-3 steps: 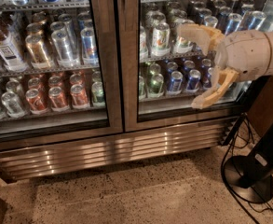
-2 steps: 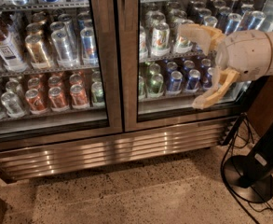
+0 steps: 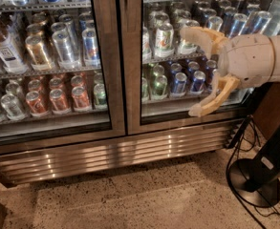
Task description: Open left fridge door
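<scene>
Speckled floor [image 3: 130, 199] fronts the fridge [image 3: 115, 154]. Its left fridge door [image 3: 107, 56] is closed. The hand [image 3: 193, 73], fingers spread apart, hangs before the right door [image 3: 134, 80].

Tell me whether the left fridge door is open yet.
No, the left fridge door sits shut, flush with the right door, and the open pincer hangs in front of the right one.

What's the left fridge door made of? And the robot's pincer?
Left door: clear glass pane, since cans show through, in a frame that looks like brushed steel, grey with a soft sheen. Pincer, open in front of the right door: smooth cream fingers, probably plastic, matte without glints.
</scene>
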Available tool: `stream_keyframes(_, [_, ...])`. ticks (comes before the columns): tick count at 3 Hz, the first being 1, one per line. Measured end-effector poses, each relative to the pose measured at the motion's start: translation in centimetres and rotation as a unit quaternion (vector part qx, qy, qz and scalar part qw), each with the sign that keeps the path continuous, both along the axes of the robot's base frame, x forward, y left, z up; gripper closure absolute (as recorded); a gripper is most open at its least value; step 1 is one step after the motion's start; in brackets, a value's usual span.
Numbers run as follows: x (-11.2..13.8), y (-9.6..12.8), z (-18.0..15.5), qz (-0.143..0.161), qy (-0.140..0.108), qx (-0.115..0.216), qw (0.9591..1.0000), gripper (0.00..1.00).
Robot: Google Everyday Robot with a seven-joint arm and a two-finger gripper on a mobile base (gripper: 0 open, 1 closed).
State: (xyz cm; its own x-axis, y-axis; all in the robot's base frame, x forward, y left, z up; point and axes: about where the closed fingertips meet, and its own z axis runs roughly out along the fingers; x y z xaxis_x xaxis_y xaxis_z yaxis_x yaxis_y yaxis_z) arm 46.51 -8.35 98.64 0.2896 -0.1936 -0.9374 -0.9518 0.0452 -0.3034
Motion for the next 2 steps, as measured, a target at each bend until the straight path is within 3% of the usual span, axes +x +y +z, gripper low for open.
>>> stream_keyframes(1, [0.01,3.70,-0.38,-0.010,-0.022,0.006,0.9997,0.00])
stream_keyframes(2, [0.01,3.70,-0.38,-0.010,-0.022,0.006,0.9997,0.00])
